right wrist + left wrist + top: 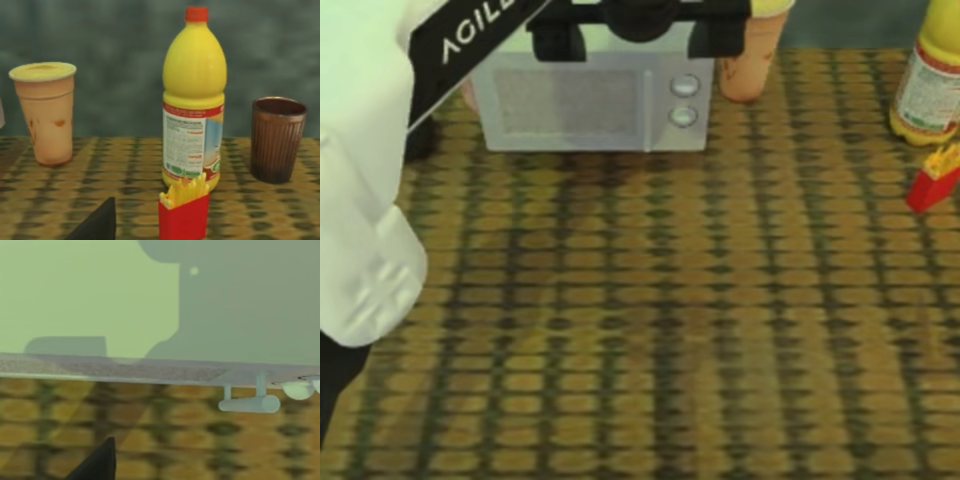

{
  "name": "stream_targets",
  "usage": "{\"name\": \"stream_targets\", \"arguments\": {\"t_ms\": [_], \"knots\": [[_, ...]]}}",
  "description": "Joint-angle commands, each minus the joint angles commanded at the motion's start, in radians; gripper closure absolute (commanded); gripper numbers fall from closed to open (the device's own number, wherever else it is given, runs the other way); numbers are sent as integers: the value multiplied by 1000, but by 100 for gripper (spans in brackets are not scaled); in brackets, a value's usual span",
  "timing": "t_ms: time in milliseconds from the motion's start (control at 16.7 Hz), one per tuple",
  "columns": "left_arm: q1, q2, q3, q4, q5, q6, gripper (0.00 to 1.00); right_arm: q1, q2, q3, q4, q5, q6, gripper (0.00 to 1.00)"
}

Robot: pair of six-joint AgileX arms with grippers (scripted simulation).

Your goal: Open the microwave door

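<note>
The microwave (590,95) stands at the back of the table, left of centre. Its microwave door (565,105), with the speckled mesh window, lies flush with the front, and two silver knobs (684,100) sit to its right. My left gripper (635,40) hovers over the microwave's top, open and holding nothing. In the left wrist view I look down past the pale top (90,295) at the door's upper edge (125,371) and a pale bar handle (249,403); one dark fingertip (100,462) shows. My right gripper (142,230) is out of the top view, open and empty.
A peach cup (745,65) stands just right of the microwave. A yellow bottle (930,85) and a red box of fries (932,180) are at the right edge. A brown ribbed cup (277,140) stands beyond the bottle (194,105). My left arm (365,200) covers the table's left side.
</note>
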State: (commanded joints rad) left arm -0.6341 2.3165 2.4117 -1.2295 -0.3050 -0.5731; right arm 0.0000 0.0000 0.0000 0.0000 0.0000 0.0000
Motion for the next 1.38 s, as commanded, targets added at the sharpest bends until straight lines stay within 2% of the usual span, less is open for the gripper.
{"name": "stream_targets", "arguments": {"t_ms": [360, 600, 1380], "knots": [[39, 87, -84, 189, 18, 38, 0, 0, 0, 0, 0, 0, 0, 0], [42, 95, -90, 200, 20, 41, 0, 0, 0, 0, 0, 0, 0, 0], [42, 95, -90, 200, 20, 41, 98, 0, 0, 0, 0, 0, 0, 0]]}}
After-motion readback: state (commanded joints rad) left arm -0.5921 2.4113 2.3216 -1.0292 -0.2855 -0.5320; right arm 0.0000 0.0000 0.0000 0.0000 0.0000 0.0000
